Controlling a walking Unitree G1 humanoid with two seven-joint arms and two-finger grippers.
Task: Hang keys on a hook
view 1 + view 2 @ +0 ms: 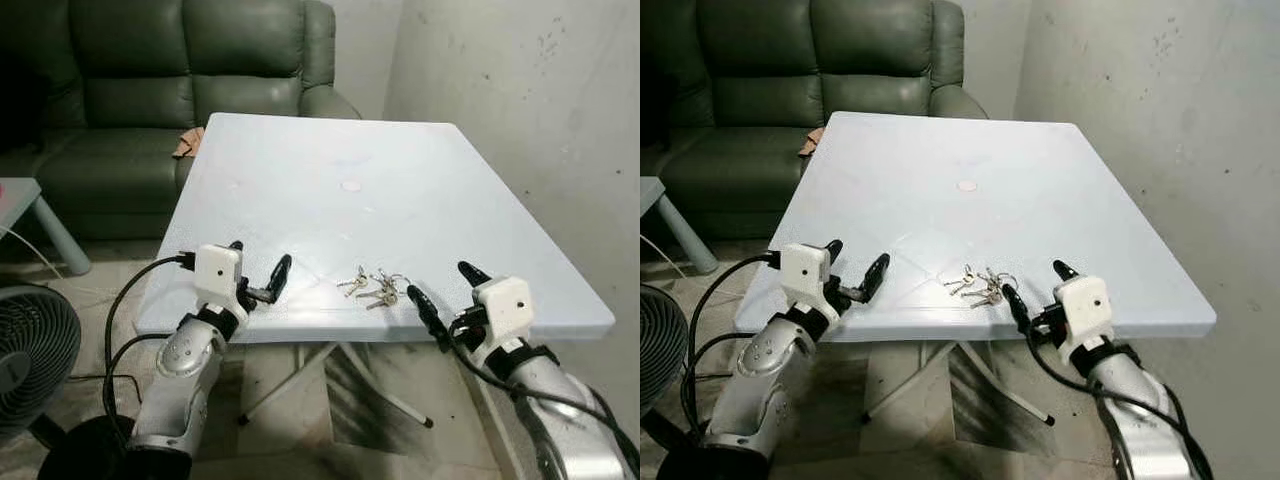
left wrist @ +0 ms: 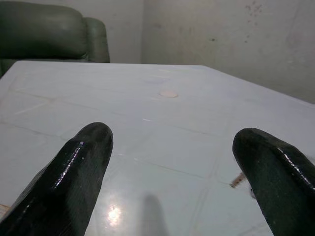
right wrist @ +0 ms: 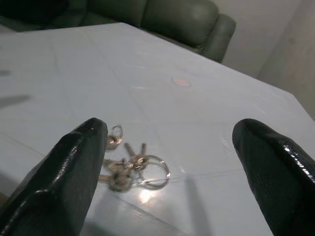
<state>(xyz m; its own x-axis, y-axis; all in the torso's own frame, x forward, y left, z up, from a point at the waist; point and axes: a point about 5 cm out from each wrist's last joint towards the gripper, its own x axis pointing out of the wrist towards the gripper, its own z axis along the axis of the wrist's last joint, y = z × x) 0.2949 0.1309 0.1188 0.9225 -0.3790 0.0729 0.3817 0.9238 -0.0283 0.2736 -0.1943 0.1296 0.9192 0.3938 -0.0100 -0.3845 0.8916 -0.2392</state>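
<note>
No readable writing anywhere. My right gripper [image 1: 447, 287] was spread wide, holding nothing, at the near edge of the white table [image 1: 300, 180], just beside the keys [image 1: 372, 286] lying loose there. My left gripper [image 1: 258, 268] was also wide open and empty, over the near-left edge. Green sofa [image 1: 150, 80] stood behind.

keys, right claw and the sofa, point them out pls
keys [image 1: 372, 287], left eye view, middle of the bunch
right claw [image 1: 445, 290], left eye view, midway between its fingertips
sofa [image 1: 150, 70], left eye view, backrest cushion
</note>
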